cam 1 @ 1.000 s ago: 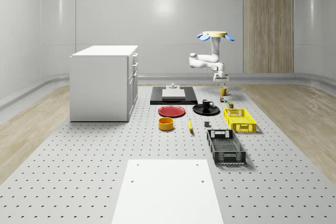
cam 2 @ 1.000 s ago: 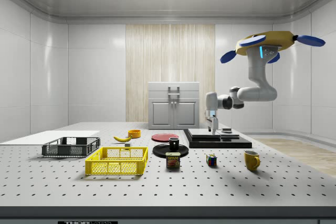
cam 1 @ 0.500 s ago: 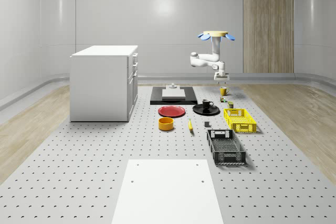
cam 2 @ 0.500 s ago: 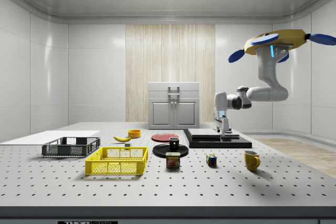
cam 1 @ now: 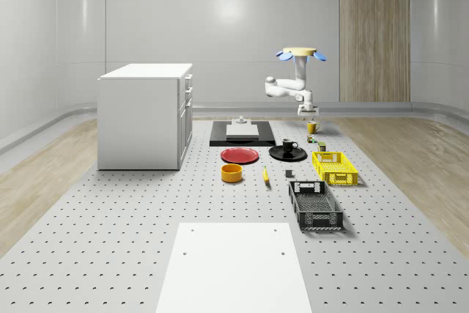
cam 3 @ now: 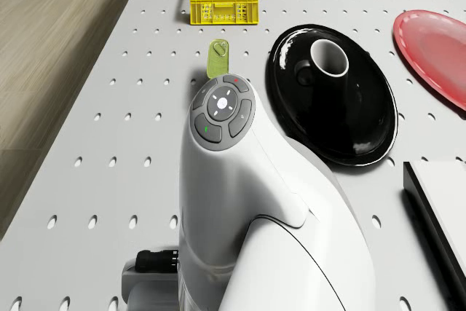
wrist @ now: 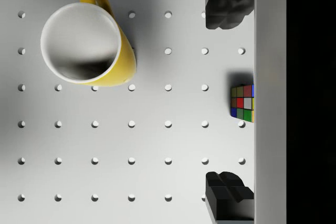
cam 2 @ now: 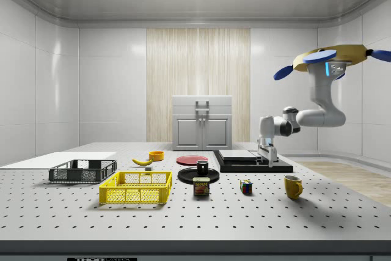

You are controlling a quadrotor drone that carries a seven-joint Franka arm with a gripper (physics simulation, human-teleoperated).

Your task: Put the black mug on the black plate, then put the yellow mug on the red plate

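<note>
Yellow mug (wrist: 86, 45): upright on table (wrist: 157, 145), far right, untouched. Black mug (cam 3: 329, 59): already on black plate (cam 3: 364, 129). Drone (cam 2: 333, 59) hovers above; fingers (wrist: 227, 6) spread, offset. Risk: closing misses the rim or tips the mug.

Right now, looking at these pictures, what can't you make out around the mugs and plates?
- Drone view: the round red plate is cut off by the picture's edge.
- Drone view: the white arm covers the table beneath it.
- Wrist view: the colourful puzzle cube is half hidden behind a grey strip.
- Side view: the small tin can has a label too small to read beyond "SPAM".
- Whole-scene view: the yellow ceramic mug is too small to show fine detail.
</note>
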